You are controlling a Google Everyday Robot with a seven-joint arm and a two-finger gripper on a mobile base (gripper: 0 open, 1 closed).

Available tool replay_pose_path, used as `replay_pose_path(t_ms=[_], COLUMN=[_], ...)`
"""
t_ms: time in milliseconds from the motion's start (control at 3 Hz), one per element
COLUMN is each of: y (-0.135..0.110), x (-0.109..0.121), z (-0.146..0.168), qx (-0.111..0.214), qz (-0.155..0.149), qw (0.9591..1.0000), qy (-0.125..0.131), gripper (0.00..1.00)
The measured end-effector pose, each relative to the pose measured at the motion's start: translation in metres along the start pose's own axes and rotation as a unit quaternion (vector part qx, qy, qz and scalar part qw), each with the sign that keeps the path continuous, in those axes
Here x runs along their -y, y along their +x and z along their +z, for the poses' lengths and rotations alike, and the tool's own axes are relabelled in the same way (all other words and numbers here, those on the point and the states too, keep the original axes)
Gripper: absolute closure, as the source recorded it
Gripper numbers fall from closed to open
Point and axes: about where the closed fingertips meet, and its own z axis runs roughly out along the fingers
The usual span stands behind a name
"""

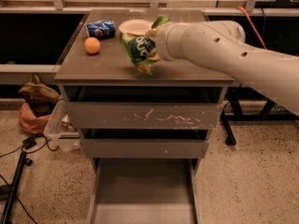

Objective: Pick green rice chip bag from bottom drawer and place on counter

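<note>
My gripper (150, 45) sits at the end of the white arm that reaches in from the right, and it is shut on the green rice chip bag (137, 50). The bag hangs just above the middle of the counter (93, 68), near its front half. The bag and the wrist hide most of the fingers. The bottom drawer (142, 192) is pulled out towards me at the foot of the cabinet, and its grey floor is bare.
On the counter's back left lie a blue crushed can (100, 28), an orange (92, 45) and a white bowl (133, 27). The scratched drawer front (145, 116) and the middle drawer (145, 148) are slightly open. A brown bag (37, 97), a plastic bin (58, 125) and cables (18, 148) lie on the floor at the left.
</note>
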Motion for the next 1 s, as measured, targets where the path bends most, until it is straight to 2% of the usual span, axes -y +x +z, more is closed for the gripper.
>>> replay_pose_path(t_ms=[333, 667, 1000], y=[0.041, 0.064, 0.067], x=[-0.001, -0.014, -0.017], z=[0.024, 0.046, 0.053], qx=[-0.022, -0.023, -0.019], qz=[0.065, 0.136, 0.156], qw=[0.9976, 0.99, 0.9868], qy=[-0.009, -0.031, -0.038], gripper=[1.0, 1.0, 0.86])
